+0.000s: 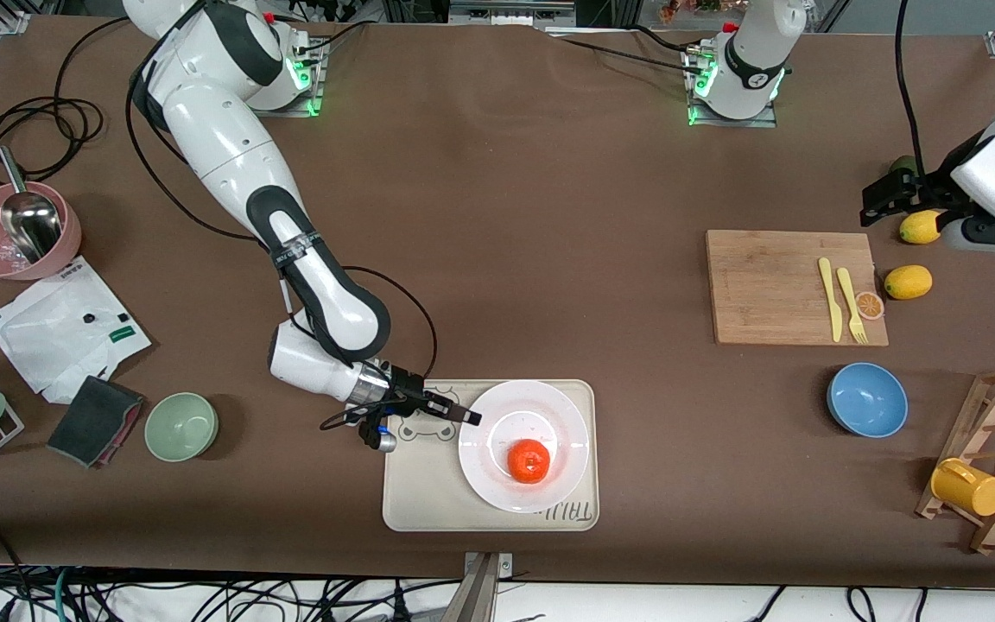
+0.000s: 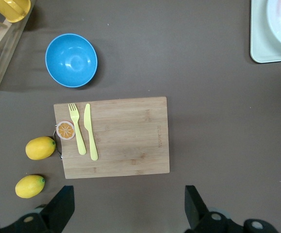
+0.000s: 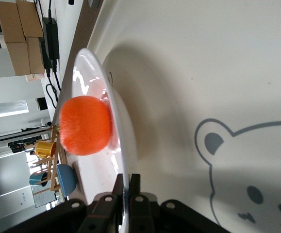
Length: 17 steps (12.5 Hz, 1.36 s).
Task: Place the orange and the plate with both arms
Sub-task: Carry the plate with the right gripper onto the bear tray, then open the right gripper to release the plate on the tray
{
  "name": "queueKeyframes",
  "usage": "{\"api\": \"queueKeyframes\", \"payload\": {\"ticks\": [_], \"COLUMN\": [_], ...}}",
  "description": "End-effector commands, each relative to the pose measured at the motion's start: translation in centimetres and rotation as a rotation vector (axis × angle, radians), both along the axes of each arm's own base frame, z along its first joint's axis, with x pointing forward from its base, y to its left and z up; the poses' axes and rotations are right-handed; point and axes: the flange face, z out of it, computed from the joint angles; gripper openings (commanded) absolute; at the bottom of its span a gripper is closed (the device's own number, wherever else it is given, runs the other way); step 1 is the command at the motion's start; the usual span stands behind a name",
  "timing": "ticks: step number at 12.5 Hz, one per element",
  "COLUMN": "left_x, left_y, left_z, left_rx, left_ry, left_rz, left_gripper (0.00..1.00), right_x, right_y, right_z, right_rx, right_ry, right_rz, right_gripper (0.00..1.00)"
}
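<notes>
Right pincer (image 1: 465, 416) pinches the rim of the round white plate (image 1: 567, 423), small bright orange (image 1: 529, 460) on it, resting on the beige bear-print tray (image 1: 411, 492), best released gently; left pincer (image 2: 125, 206) waits agape above the brown counter (image 1: 549, 216).

You can't read any text for sure; the tray (image 1: 411, 510) bears only an unclear printed word.

arms (image 1: 230, 164): glossy white shells, black joints | bases: green lights | pincers (image 1: 463, 416): black | wrist lettering unreadable
</notes>
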Motion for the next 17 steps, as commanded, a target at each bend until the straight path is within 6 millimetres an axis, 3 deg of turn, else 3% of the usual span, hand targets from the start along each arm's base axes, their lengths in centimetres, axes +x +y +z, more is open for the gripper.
{"api": "queueKeyframes", "payload": {"ticks": [1,3,4,6,7,9,11,14,17], "left_x": [0.3,0.6,0.5,-0.2,-1.1,-1.9,-1.6,-1.1,1.1], "left_y": [-0.3,-1.2,-2.7,-3.7,-3.6,-3.1,-2.4,-2.1,-2.1], "left_z": [0.4,-0.2,0.2,1.1,2.0,3.4,3.5,3.5,1.7], "left_rx": [0.0,-0.007,-0.001,0.007,0.009,0.009,-0.003,-0.009,-0.016], "left_ry": [-0.007,-0.005,-0.011,-0.015,-0.006,-0.018,-0.03,-0.057,-0.103], "left_rz": [-0.016,-0.028,-0.056,-0.025,-0.027,-0.025,-0.01,-0.004,0.0], "left_gripper": [1.0,1.0,1.0,1.0,1.0,1.0,1.0,1.0,1.0], "right_x": [0.4,0.4,0.3,0.0,0.0,-0.6,-0.5,-2.1,-5.1], "right_y": [0.2,-0.1,-0.2,-1.4,-2.3,-3.6,-4.0,-4.9,-7.8], "right_z": [-0.2,-0.3,0.2,1.6,2.7,4.6,6.9,9.7,13.3], "right_rx": [-0.006,-0.016,-0.038,-0.138,-0.196,-0.254,-0.254,-0.357,-0.472], "right_ry": [-0.007,-0.008,-0.022,-0.071,-0.101,-0.122,-0.129,-0.166,-0.17], "right_rz": [0.002,0.009,0.028,0.108,0.153,0.211,0.254,0.334,0.398], "right_gripper": [0.15,0.19,0.22,0.52,0.62,0.67,0.69,1.0,1.0]}}
